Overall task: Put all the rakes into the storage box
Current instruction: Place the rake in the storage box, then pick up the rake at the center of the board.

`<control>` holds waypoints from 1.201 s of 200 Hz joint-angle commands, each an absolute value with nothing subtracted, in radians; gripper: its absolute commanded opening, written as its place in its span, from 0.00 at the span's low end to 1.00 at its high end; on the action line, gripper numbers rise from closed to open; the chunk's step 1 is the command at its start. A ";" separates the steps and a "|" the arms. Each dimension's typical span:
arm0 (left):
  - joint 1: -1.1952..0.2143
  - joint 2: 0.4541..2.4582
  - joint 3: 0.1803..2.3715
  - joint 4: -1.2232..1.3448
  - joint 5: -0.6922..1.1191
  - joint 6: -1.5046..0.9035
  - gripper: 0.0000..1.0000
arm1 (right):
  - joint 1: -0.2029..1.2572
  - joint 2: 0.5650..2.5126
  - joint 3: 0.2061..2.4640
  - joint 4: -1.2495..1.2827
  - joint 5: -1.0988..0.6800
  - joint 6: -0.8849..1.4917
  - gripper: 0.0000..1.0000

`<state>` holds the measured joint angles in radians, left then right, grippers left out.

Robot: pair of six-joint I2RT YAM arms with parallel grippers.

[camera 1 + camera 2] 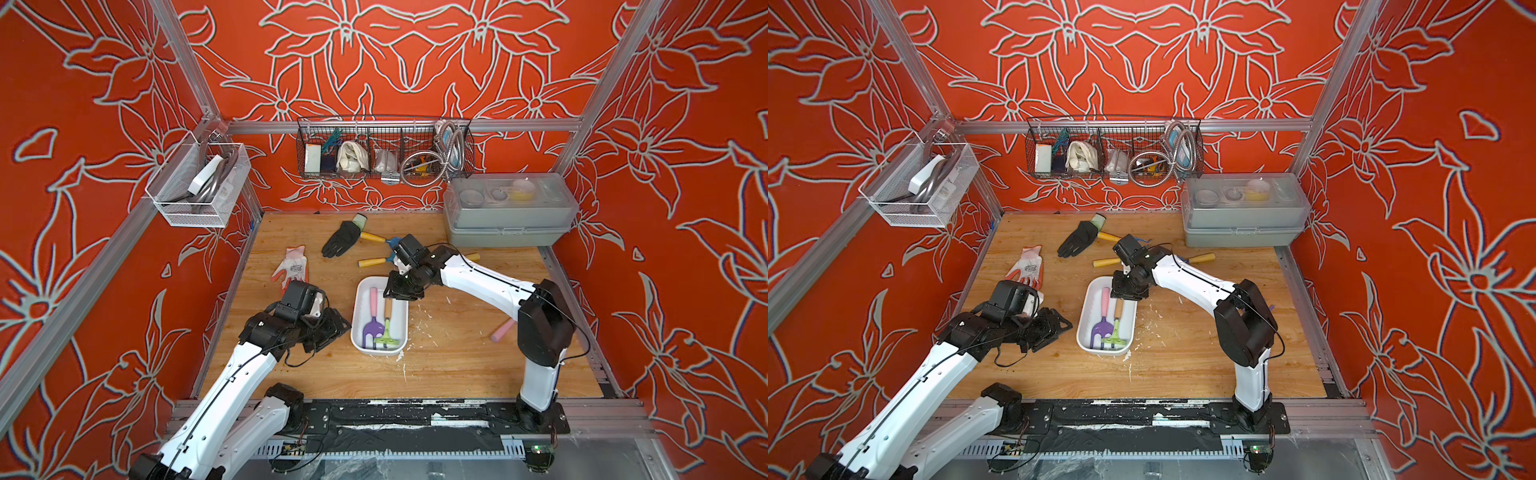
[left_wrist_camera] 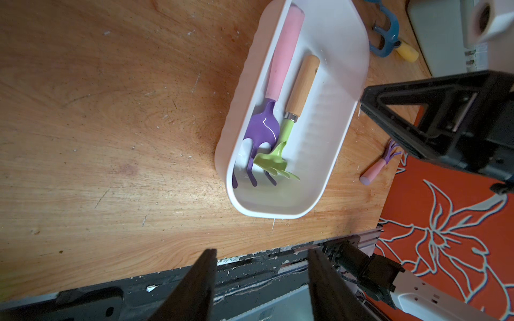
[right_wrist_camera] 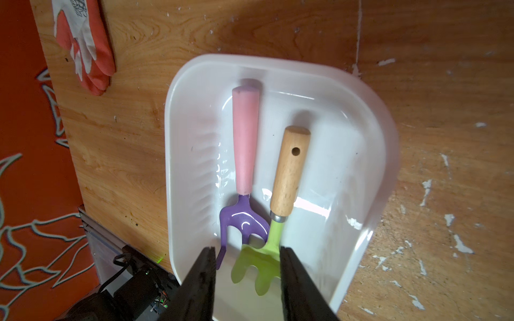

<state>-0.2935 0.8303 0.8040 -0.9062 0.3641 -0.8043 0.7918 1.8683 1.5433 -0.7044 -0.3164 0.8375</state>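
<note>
The white storage box [image 1: 376, 352] [image 1: 1100, 351] [image 2: 342, 111] [image 3: 347, 155] stands mid-table. Inside it lies the rake [image 1: 387, 332] [image 1: 1116, 328] [image 2: 301, 86] [image 3: 290, 169], green-headed with a wooden handle, beside a purple fork with a pink handle [image 1: 372, 320] [image 3: 245, 144]. My right gripper [image 1: 401, 295] [image 1: 1128, 294] [image 3: 247, 248] hovers over the box's far end, jaws apart, holding nothing. Left of the box, my left gripper [image 1: 332, 328] [image 1: 1054, 328] [image 2: 262, 251] is open and empty.
A pink-handled purple tool [image 1: 503, 330] lies on the table right of the box. At the back are blue tools with yellow handles [image 1: 372, 262], a black glove [image 1: 343, 239], an orange-white glove [image 1: 291, 266] and a grey case [image 1: 507, 216]. Wire baskets [image 1: 384, 149] hang on the walls.
</note>
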 commanded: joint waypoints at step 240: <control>-0.311 1.088 0.889 -0.689 0.479 -0.788 0.54 | 0.133 1.234 0.951 -0.841 -0.086 0.729 0.53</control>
